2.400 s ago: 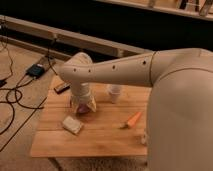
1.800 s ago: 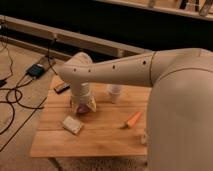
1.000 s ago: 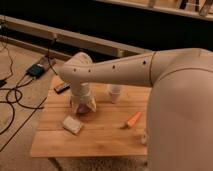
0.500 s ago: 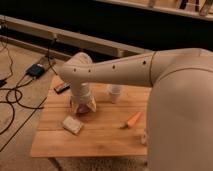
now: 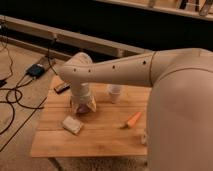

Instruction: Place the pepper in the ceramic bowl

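Camera view showed the arm (image 5: 120,72) reaching in from the right across a wooden table (image 5: 100,137), bent at the elbow and pointing down. The gripper (image 5: 83,103) hung well above the table's left-middle, right over the bowl (image 5: 91,108) and covering most of it. Only bits of the bowl's dark rim showed around it. Whether the gripper was apart or together could not be told, as the wrist hid it. Nothing was seen held.

The pepper (image 5: 133,120) lay flat on the table toward the right, well apart from the bowl and gripper, near the robot's body (image 5: 180,125). A white cup (image 5: 115,93) stood upright just right of the bowl, behind the pepper. A tan block (image 5: 72,124) lay in front of the bowl, toward the left. A dark flat item (image 5: 61,88) rested at the table's back left edge. Cables (image 5: 15,97) and a black box (image 5: 37,70) lay on the floor to the left.
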Motion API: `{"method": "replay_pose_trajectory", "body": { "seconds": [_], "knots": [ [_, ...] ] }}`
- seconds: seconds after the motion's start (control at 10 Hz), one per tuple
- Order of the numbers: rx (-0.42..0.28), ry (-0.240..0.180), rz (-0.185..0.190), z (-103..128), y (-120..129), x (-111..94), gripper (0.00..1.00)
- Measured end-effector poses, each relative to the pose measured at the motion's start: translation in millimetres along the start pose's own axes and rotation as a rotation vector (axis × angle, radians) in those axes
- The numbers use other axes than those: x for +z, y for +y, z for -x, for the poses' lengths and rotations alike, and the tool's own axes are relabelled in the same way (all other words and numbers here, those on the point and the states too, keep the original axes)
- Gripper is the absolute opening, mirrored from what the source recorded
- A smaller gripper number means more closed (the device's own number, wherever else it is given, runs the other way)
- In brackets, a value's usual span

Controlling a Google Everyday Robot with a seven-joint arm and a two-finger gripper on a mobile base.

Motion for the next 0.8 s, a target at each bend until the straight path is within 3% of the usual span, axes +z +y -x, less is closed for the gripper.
{"method": "replay_pose_trajectory", "body": {
  "seconds": [0.6,0.8],
  "knots": [
    [0.0,0.0,0.0,0.2,0.0,0.2,0.65],
    [0.03,0.002,-0.013,4.8,-12.1,6.4,0.65]
  ]
}}
